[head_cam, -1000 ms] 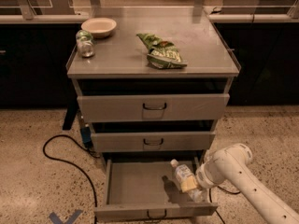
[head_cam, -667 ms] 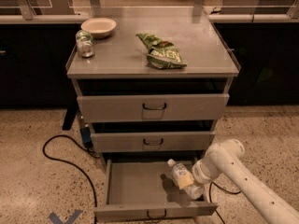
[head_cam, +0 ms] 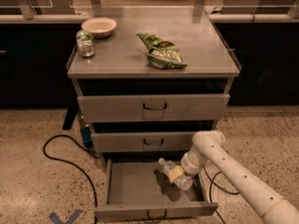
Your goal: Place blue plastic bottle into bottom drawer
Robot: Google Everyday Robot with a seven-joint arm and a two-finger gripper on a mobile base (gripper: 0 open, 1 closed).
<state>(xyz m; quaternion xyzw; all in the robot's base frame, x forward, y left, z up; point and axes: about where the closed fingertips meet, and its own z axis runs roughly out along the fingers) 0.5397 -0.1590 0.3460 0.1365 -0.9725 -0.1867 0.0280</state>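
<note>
One light, hollow thing is my load: the blue plastic bottle (head_cam: 167,167), translucent and, I judge, of little weight, with a thin wall that will give if squeezed hard. My gripper (head_cam: 179,174) is low at the arm's end, over the right part of the pulled-out bottom drawer (head_cam: 126,212). It is closed around the bottle's lower body, about where the label sits. The bottle is tilted, with its white cap up and to the left and its base toward my wrist. It throws a shadow on the drawer floor, so I take it to hang just above the tray and not to rest on it. Smooth plastic and a glossy label may slip, and a round body rolls. The sound place to hold is across the middle of the body with modest pressure, never at the small cap. Set loose, it would likely roll a little, and the drawer walls should stop it.
</note>
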